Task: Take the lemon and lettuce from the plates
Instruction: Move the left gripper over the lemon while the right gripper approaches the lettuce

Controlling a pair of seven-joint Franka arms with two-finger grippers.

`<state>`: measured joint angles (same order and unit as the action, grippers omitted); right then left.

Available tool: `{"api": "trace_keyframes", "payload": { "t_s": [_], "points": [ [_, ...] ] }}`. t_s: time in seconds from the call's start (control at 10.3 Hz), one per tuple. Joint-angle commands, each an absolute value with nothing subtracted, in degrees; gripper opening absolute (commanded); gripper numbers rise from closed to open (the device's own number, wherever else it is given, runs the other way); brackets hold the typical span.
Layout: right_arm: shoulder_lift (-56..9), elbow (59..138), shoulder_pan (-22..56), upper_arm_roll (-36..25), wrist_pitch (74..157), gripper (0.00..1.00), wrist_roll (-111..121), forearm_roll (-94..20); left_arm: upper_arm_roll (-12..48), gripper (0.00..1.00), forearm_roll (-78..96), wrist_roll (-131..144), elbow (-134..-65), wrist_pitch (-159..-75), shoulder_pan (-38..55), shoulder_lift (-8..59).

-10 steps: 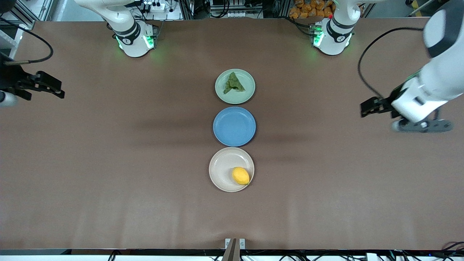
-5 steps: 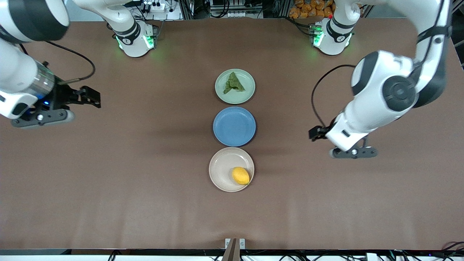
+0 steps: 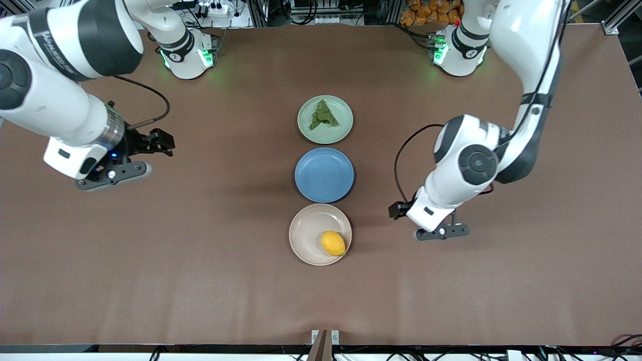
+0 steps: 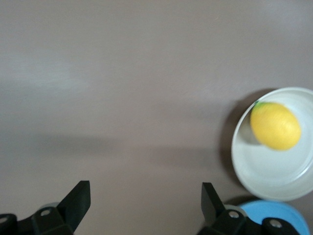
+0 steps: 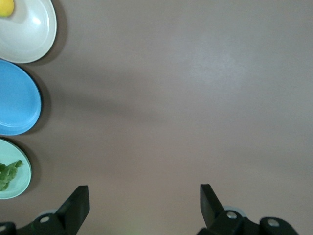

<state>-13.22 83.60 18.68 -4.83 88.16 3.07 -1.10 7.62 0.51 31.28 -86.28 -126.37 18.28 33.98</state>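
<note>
The yellow lemon [image 3: 333,243] lies on the beige plate [image 3: 303,228], the plate nearest the front camera. The green lettuce [image 3: 323,115] lies on the mint plate [image 3: 344,129], the plate farthest from it. My left gripper [image 3: 397,210] is open and empty over bare table beside the beige plate, toward the left arm's end. The left wrist view shows the lemon [image 4: 275,126] on that plate [image 4: 274,171], ahead of the open gripper [image 4: 145,196]. My right gripper [image 3: 164,142] is open and empty over bare table toward the right arm's end. The right wrist view shows the lettuce [image 5: 7,174], off to one side of the open gripper [image 5: 144,198].
An empty blue plate [image 3: 324,175] sits between the two other plates; all three stand in a row down the table's middle. The brown table [image 3: 200,250] is bare around them. The arm bases stand at the table's edge farthest from the front camera.
Both arms have swung in from the table's ends toward the row of plates. The left gripper has come close to the beige plate. Lemon and lettuce have not moved.
</note>
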Motion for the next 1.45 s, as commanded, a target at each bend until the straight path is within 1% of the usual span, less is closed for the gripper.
{"api": "trace_keyframes", "payload": {
  "t_s": [0.0, 0.19, 0.48, 0.68, 0.87, 0.97, 1.16, 1.36],
  "points": [
    [-15.63, 83.06, 18.2, -5.27, 88.15, 1.0, 5.87, -2.81, 6.59, 1.0, -1.49, 37.42, -80.6, -133.99, 21.61, 41.29],
    [-15.73, 83.06, 17.76, -5.36, 87.98, 1.0, 11.4, -2.81, 6.42, 1.0, -1.32, 39.37, -80.68, -144.53, 23.11, 45.16],
    [-15.73, 83.06, 16.27, -5.45, 86.76, 1.0, 11.6, -2.99, 4.58, 1.0, -1.49, 39.55, -80.6, -151.42, 27.67, 48.33],
    [-15.82, 82.97, 14.07, -5.45, 85.17, 1.0, 11.25, -6.66, 2.04, 1.0, -1.58, 43.22, -80.68, -152.4, 32.23, 49.3],
    [-15.56, 83.06, 14.5, -5.45, 85.08, 1.0, 10.55, -7.03, -1.66, 1.0, -1.49, 44.29, -80.68, -152.4, 36.55, 49.48],
    [-15.64, 83.14, 14.76, -5.28, 85.17, 1.0, 5.67, -7.47, -2.02, 1.0, -1.49, 44.91, -80.68, -152.49, 37.17, 49.92],
    [-15.64, 83.58, 17.74, -5.27, 85.6, 1.0, -4.79, -10.45, -2.2, 1.0, -1.49, 45.35, -80.6, -153.1, 37.79, 49.92],
    [-15.47, 86.29, 22.56, -5.27, 88.05, 1.0, -11.75, -10.46, -6.04, 1.0, -1.5, 47.97, -80.68, -155.99, 41.2, 50.27]
  ]
}}
